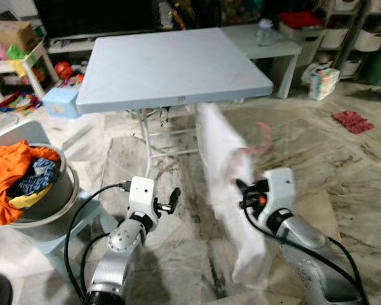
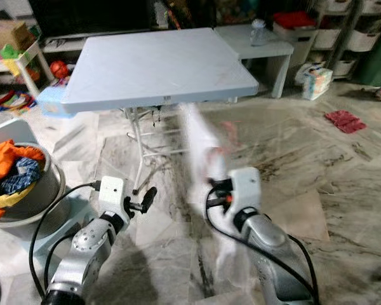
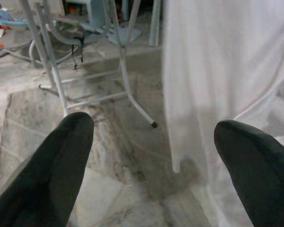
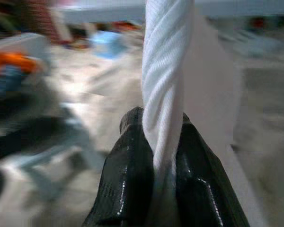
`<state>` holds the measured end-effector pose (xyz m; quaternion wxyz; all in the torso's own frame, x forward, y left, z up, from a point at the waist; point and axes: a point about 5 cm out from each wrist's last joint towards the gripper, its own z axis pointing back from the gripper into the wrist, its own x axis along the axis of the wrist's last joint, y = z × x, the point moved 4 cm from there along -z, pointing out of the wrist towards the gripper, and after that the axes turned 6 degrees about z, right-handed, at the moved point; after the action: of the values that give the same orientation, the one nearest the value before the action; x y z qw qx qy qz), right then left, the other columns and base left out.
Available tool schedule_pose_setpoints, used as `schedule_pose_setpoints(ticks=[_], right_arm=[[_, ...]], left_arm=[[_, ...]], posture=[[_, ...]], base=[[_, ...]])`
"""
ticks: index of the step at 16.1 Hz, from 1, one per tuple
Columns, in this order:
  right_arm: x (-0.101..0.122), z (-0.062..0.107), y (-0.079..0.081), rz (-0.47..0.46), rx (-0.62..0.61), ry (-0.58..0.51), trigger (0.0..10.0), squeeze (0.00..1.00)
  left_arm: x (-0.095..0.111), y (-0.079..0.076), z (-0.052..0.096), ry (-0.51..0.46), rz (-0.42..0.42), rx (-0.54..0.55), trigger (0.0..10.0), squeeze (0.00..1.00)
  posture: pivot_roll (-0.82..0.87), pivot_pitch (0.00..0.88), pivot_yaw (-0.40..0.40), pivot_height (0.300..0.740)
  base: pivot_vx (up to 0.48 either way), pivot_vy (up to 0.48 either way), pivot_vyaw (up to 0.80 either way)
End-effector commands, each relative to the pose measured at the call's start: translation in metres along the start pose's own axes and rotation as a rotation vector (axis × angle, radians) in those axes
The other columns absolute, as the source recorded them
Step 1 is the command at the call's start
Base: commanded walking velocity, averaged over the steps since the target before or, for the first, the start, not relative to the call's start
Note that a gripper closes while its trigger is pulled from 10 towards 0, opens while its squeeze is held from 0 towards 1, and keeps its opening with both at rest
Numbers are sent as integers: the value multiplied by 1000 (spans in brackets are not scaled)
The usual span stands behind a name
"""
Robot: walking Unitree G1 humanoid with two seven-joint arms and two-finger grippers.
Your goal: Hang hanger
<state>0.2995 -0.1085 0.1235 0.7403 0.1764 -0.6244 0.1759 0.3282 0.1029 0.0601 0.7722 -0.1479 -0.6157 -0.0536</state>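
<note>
Head views: no readable writing. Your right gripper (image 1: 241, 188) holds a blurred white garment (image 1: 225, 171) at 5 o'clock of the folding table (image 1: 171, 63); a pink hanger (image 1: 261, 140) is barely discernible.

Left wrist view: your left gripper (image 3: 154, 161) is spread, empty.

Right wrist view: fingers (image 4: 128, 179) pinch twisted white cloth.

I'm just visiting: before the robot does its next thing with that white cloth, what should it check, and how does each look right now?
1. Right hand shut on the white garment: ok.
2. Left hand open and free to help: ok.
3. Garment hanging off the floor: ok.
4. Pink hanger seated inside the garment: cannot tell, blurred.
5. Folding table top bare: ok.
6. Laundry basket apart from both arms: ok.
</note>
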Motion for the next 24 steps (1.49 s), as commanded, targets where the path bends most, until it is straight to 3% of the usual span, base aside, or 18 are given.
schedule_pose_setpoints(ticks=[1,2,9,13,14,15,16,18,21,24], right_arm=[[22,3,19,0,115,-71,10000,0],[30,10,27,10,185,-69,10000,0],[46,11,27,2,256,-74,10000,0],[52,18,37,-4,352,-76,10000,0],[52,21,38,-1,369,-71,10000,0],[52,24,40,0,398,-67,10000,0],[52,26,41,3,411,-66,10000,0],[52,32,42,28,443,-51,10000,0],[45,32,26,80,390,-8,10000,0],[41,33,26,107,396,18,10000,0]], left_arm=[[3,3,-1,-10,-12,8,10000,0],[4,-1,-5,-16,-5,-22,10000,0],[4,-39,-12,-7,-89,-224,10000,0],[14,-39,-18,-53,-91,-228,10000,0],[14,-38,-19,-48,-88,-229,7608,0],[16,-35,-20,-56,-86,-214,2667,0],[16,-34,-20,-57,-87,-211,0,0],[16,-27,-21,-61,-98,-189,0,0],[17,-22,-20,-70,-99,-169,0,0],[17,-12,-20,-82,-112,-123,0,0]], posture=[[0,23,15,740],[-9,23,15,740],[-8,24,21,740],[-6,28,32,740],[-7,28,34,740],[-7,27,35,740],[-8,27,36,740],[-15,29,34,740],[-16,32,29,740],[-13,40,21,740]], base=[[0,0,0],[0,0,0],[0,0,0],[0,0,0],[0,0,0],[0,0,0],[0,0,0],[0,0,0],[0,0,0],[0,0,0]])
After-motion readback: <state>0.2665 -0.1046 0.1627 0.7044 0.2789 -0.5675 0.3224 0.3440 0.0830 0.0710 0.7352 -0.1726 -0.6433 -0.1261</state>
